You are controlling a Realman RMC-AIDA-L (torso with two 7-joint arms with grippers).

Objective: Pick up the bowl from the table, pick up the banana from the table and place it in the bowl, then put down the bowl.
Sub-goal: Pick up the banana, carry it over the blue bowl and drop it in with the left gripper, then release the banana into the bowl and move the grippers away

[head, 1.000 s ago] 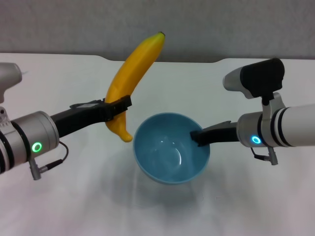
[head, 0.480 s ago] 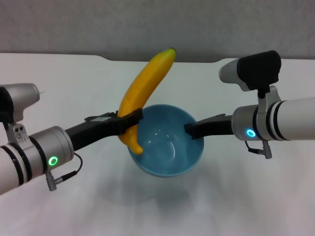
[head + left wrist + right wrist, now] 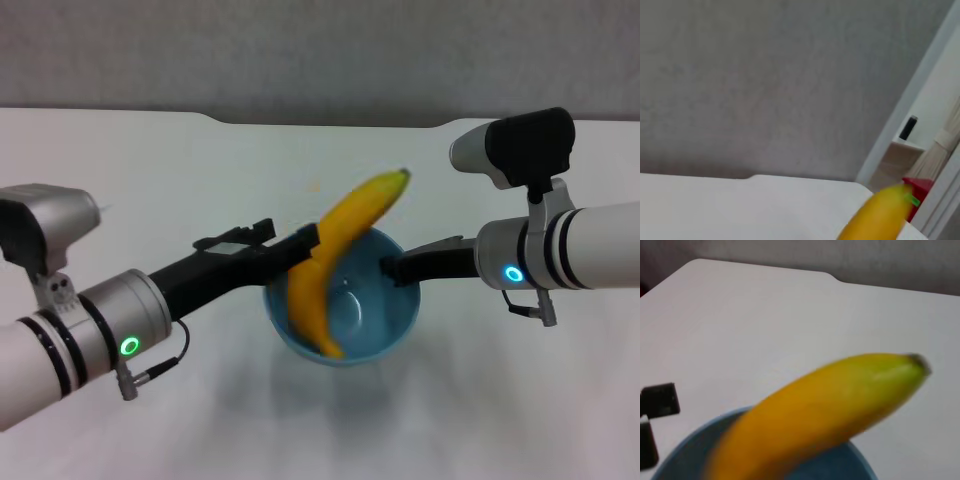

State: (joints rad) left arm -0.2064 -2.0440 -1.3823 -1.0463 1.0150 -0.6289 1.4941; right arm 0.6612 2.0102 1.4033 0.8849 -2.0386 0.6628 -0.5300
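Since the earlier frames the banana (image 3: pixel 335 265) has been carried rightward and tipped lower, from beside the bowl (image 3: pixel 385 325) to inside it, and the left arm has been extended further toward centre. In the head view, at left, the left gripper (image 3: pixel 305 245) is seen opening at the banana's middle, at the bowl's left rim. The banana is seen leaning, its lower end down inside the bowl near the front wall, its greenish tip (image 3: pixel 402 177) raised above and beyond the far rim. The light-blue bowl is seen at centre over the white table (image 3: pixel 150 170); whether it is lifted off the table or resting cannot be told. At right, the right gripper (image 3: pixel 392 269) is closed narrowly on the bowl's right rim, with the right arm reaching in from the right. In the left wrist view only the banana's upper end (image 3: pixel 880 215) is shown, over the far table edge (image 3: pixel 740 200), with a grey wall (image 3: pixel 765 85) and a red object (image 3: pixel 920 187) behind; neither the bowl nor the fingers are shown there. In the right wrist view the banana (image 3: pixel 815 415) is shown crossing over the bowl's blue rim (image 3: pixel 685 452), blurred, with black parts of the left gripper (image 3: pixel 657 410) at the edge and the table notch (image 3: pixel 832 277) beyond.
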